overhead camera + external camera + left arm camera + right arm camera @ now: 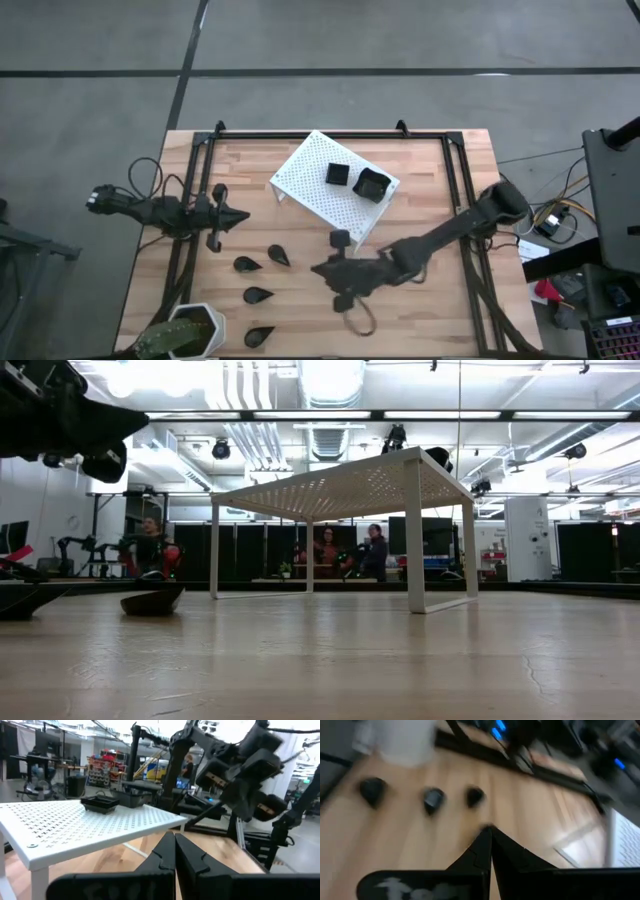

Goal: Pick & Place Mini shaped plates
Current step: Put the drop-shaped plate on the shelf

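Several black teardrop mini plates (258, 295) lie flat on the wooden table at the near left; four of them (434, 800) show in the right wrist view. Two square black plates (338, 173) (371, 184) sit on top of the white perforated rack (318, 200). My right gripper (318, 268) hovers shut and slanting down, just right of the teardrop plates, with nothing between its fingers (481, 851). My left gripper (238, 215) is shut and level at the table's left, pointing toward the rack (90, 825).
A white hexagonal plant pot (190, 335) stands at the near left corner, close to the nearest teardrop plate (258, 336). A black frame (330, 132) runs round the table's edges. Bare wood lies at the near right. People sit in the room beyond the table.
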Robot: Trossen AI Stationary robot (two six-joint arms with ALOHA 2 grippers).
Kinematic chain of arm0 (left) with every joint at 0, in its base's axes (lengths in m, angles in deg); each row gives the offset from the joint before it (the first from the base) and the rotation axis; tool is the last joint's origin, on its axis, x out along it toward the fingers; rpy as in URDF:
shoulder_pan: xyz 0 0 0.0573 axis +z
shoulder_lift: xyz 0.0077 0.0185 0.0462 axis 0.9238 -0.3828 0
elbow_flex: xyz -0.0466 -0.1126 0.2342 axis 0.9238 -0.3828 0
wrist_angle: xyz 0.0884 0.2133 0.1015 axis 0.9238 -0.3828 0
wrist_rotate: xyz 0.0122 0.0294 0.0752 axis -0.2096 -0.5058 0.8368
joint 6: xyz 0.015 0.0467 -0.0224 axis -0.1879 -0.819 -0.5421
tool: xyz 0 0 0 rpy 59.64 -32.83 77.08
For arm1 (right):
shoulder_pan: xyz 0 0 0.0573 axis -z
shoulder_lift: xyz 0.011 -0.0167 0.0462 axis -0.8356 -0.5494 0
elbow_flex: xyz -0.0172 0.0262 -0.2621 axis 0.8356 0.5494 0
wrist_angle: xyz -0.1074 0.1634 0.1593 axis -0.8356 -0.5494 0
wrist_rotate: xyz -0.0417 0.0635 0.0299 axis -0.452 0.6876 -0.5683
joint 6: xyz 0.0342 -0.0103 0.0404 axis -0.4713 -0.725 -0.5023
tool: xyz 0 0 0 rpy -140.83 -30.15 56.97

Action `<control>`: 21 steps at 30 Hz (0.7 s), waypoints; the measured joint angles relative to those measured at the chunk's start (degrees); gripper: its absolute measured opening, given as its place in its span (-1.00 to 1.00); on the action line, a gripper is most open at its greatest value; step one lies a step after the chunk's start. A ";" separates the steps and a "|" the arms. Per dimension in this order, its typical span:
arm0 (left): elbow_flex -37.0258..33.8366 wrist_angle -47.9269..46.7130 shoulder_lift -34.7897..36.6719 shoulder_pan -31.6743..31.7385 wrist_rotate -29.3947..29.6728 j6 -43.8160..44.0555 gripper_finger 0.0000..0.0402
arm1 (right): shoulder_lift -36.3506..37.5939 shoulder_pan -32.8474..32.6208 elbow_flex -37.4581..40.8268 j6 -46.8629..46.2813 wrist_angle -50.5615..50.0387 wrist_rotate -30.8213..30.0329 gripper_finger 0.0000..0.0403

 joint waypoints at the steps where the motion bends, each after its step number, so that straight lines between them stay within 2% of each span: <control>1: 0.00 0.11 -0.06 0.00 0.00 0.56 -1.00 | 1.37 -0.04 3.02 1.67 3.92 1.58 -0.96; 5: 0.00 0.66 -0.08 0.00 -0.24 1.57 -1.00 | 6.25 -0.52 14.54 4.66 14.65 2.68 -0.96; 16: 0.17 3.69 -0.33 0.00 0.76 2.33 -1.00 | 23.10 2.67 37.93 2.37 30.20 3.32 -0.96; 21: 0.92 3.90 -1.82 0.04 2.28 3.31 -1.00 | 31.22 9.74 44.35 1.81 30.57 13.76 -0.96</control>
